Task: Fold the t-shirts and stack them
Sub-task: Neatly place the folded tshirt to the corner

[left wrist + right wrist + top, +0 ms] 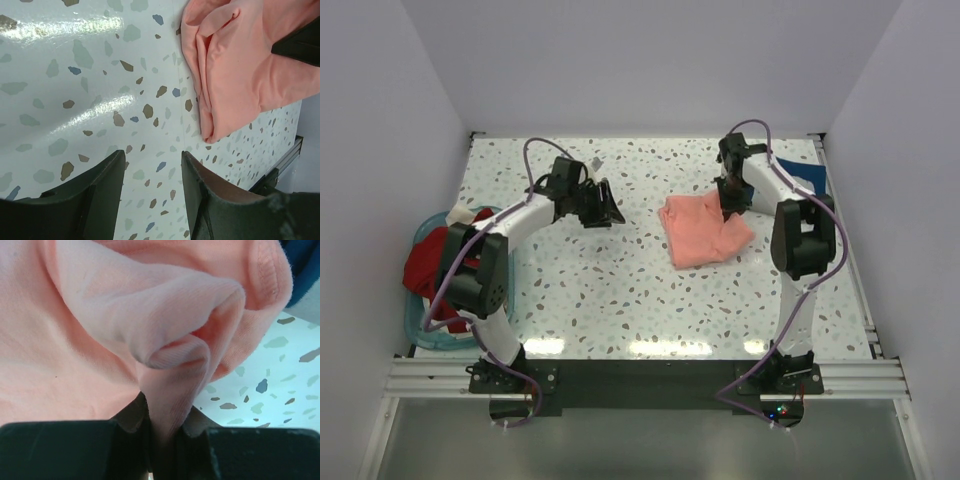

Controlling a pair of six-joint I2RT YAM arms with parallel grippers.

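- currently the right end effector (160, 445) is pinched tight on a bunched fold of the salmon-pink t-shirt (705, 232), which lies partly folded on the desk (620, 300), right of centre.
- the step in hand looks like carrying that edge over to finish a fold. done well, the cloth is lifted only enough to clear the layer beneath, drawn across evenly, and laid with edges lined up before letting go.
- the pinch holds a rolled lump rather than a flat hem, so i'd judge a slow pull wise, or the lower layers may drag and crumple.
- the left end effector (152, 175) hangs over bare desk, jaws parted and holding nothing, near the shirt's left edge. it could press that side down as an anchor.
- only the top view shows the layout: a navy t-shirt (810, 175) at the far right behind the right arm, and a dark red t-shirt (425, 265) in the teal basket (420, 325) at the left.
- only the right wrist view shows the grip itself.
- the left wrist view shows the layered folds along the shirt's edge, which the top view blurs.
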